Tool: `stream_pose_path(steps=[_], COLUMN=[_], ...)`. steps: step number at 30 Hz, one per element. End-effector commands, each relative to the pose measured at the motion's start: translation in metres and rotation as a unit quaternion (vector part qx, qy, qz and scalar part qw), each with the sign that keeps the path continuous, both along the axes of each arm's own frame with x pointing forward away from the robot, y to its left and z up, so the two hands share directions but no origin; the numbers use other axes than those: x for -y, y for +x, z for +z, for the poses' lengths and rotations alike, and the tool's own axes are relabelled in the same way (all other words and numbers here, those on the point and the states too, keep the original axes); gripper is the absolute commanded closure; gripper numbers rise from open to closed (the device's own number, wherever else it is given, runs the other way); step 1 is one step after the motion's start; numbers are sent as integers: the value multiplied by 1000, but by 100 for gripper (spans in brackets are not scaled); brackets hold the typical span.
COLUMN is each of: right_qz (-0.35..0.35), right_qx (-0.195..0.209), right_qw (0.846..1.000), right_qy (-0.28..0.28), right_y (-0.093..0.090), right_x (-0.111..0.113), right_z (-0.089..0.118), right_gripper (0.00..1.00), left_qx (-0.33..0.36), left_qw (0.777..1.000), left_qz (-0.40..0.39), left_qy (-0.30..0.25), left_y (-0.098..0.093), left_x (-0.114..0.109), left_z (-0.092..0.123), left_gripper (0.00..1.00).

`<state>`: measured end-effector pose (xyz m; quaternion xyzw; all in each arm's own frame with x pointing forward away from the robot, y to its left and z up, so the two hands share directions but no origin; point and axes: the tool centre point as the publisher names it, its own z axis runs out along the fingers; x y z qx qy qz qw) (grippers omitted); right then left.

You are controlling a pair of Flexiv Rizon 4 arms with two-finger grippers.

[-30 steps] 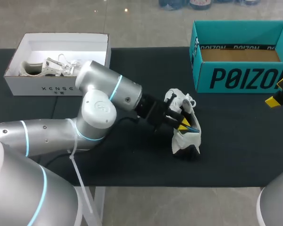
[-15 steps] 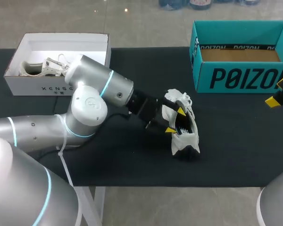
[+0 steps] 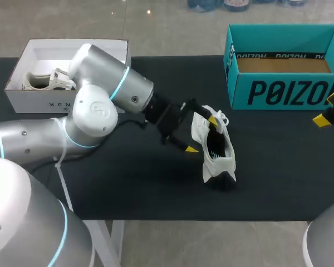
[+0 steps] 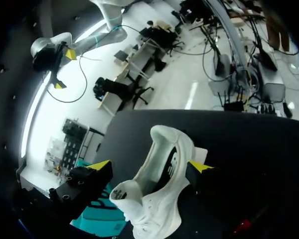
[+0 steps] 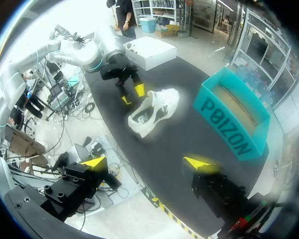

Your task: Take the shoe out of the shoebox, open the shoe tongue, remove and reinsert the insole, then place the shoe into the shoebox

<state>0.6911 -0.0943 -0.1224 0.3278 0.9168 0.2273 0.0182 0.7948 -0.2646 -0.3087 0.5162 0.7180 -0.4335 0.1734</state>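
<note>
A white shoe (image 3: 218, 162) lies on the black table (image 3: 128, 183) near the middle, its opening up and dark inside. My left gripper (image 3: 202, 134) is open, its yellow tips astride the shoe's tongue end. In the left wrist view the shoe (image 4: 159, 194) sits between the wide fingers of that gripper (image 4: 149, 166), neither pad pressing it. The teal shoebox (image 3: 284, 83) stands at the back right, holding nothing. My right gripper (image 3: 328, 108) hangs open at the table's right edge, far from the shoe (image 5: 154, 112); its tips (image 5: 148, 162) hold nothing.
A white box (image 3: 67, 97) with another pale shoe inside stands at the back left, behind my left arm (image 3: 100, 105). Bare black table lies in front of the shoe and between it and the teal shoebox (image 5: 234, 119).
My left gripper has opened and drawn back out of the shoe's mouth toward the left. The shoe stays on the table, in the same place. The right arm has not moved.
</note>
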Motion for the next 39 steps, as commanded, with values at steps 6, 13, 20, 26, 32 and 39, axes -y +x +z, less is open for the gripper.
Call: stream_pose_path(steps=[6, 13, 20, 26, 32, 39], right_qz=[0, 0, 0, 0, 0, 0], right_qx=[-3, -3, -3, -3, -3, -3], right_qw=[1000, 1000, 1000, 1000, 1000, 1000], right_qy=[-1, -1, -1, -1, -1, -1], right_y=[3, 3, 3, 3, 3, 3], right_x=[-1, -1, -1, -1, -1, -1], right_z=[0, 0, 0, 0, 0, 0], right_gripper=[0, 0, 0, 0, 0, 0], left_qx=[17, 17, 17, 14, 30, 27], left_qw=[982, 982, 982, 978, 952, 941], left_qz=[-87, -87, -87, -92, -117, -118], left_qy=[164, 164, 164, 186, 281, 317], left_y=[4, 4, 4, 5, 7, 6], left_x=[-4, -4, -4, 0, 19, 30], left_z=[16, 16, 16, 15, 7, -1], left_gripper=[0, 0, 0, 0, 0, 0])
